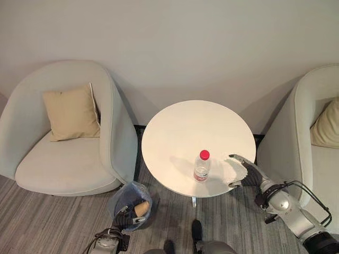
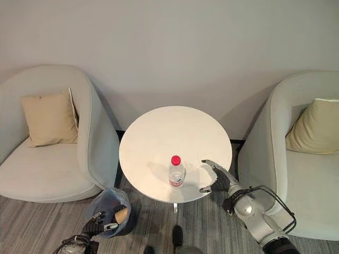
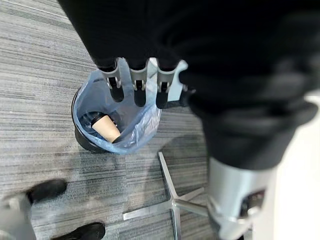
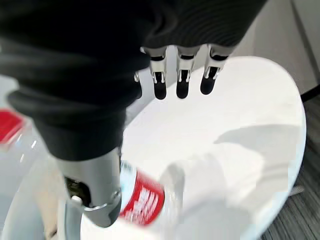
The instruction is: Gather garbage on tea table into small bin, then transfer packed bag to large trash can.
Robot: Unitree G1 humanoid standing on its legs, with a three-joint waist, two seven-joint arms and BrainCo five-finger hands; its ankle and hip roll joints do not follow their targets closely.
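A clear plastic bottle point(image 1: 201, 166) with a red cap and red label stands upright near the front edge of the round white tea table point(image 1: 180, 127). My right hand point(image 1: 247, 172) hovers open just to the bottle's right, fingers straight and thumb spread, not touching it; the bottle point(image 4: 142, 196) shows close by the thumb in the right wrist view. On the floor at the table's front left stands the small dark bin point(image 1: 130, 205) lined with a blue bag, holding a paper cup point(image 3: 106, 127). My left hand point(image 3: 137, 82) hangs open over the bin's rim.
A pale armchair point(image 1: 63, 132) with a tan cushion point(image 1: 70, 112) stands at the left; another armchair point(image 2: 296, 159) with a cushion is at the right. The table's metal foot point(image 3: 172, 200) spreads over the grey striped carpet beside the bin.
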